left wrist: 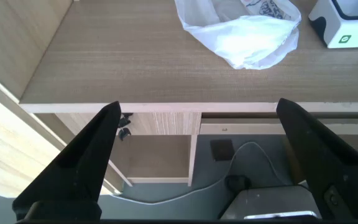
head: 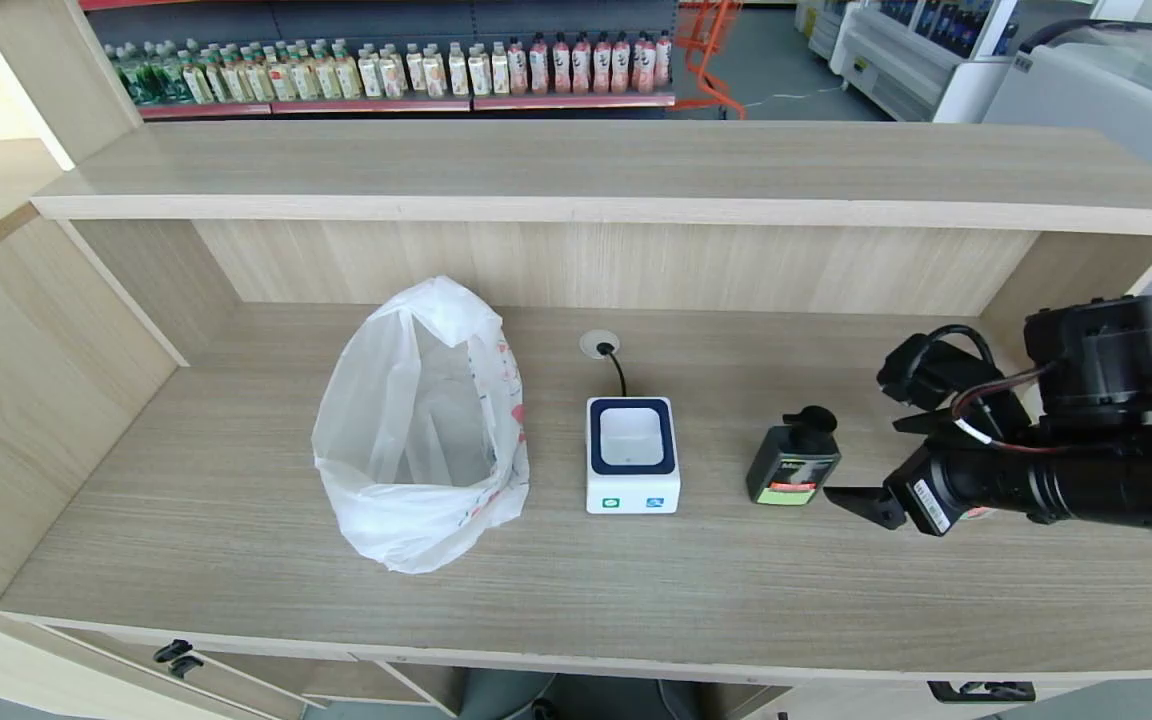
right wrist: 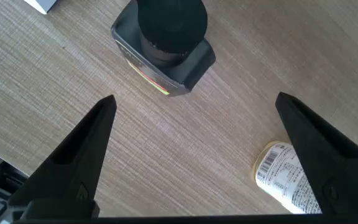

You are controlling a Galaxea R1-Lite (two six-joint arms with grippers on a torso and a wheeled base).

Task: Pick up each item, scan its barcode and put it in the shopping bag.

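- Right end effector (head: 861,458) released, fingers wide apart, holding nothing; hovers just beside the bottle (head: 793,465), not touching it.
- Bottle stands upright on the counter (head: 636,580), long axis vertical, black cap up, label toward the counter's front (right of the scanner (head: 633,455)).
- Barcoded item (right wrist: 284,177) stands upright on the counter by one right finger; kind unclear.
- Left end effector (left wrist: 197,168) released and empty, below the counter's front edge.
- Bag (head: 421,430) stands open, left of the scanner.

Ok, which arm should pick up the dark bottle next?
Right. The right gripper hangs open just beside the bottle on the counter; the left gripper sits back off the counter's front edge, nearer the bag.
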